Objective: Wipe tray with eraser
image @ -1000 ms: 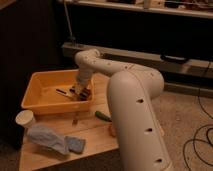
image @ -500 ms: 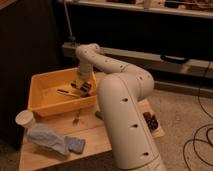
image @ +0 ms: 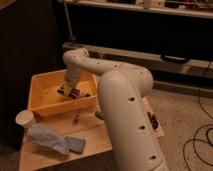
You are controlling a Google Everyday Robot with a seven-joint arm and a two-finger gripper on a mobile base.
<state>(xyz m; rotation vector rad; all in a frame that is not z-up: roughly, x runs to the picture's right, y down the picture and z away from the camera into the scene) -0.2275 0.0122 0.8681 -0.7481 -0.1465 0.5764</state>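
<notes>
Reaching down into the tray (image: 44, 102), the white arm (image: 122, 95) is seen with its gripper (image: 70, 90) lowered inside, jaws closed above the tray floor; just beyond the tray's front wall, a blue cloth (image: 52, 140) and a white cup (image: 25, 120) are laid on the wooden table (image: 95, 135)

- Arm (image: 127, 107): white, perforated casing; the thick near segment rises from the lower right foreground and fills the centre of the view
- Upper link: runs left and away from the camera to a rounded elbow at upper left
- Wrist: drops downward from the elbow
- Gripper (image: 70, 90): points down, low at the end of the wrist; fingers closed
</notes>
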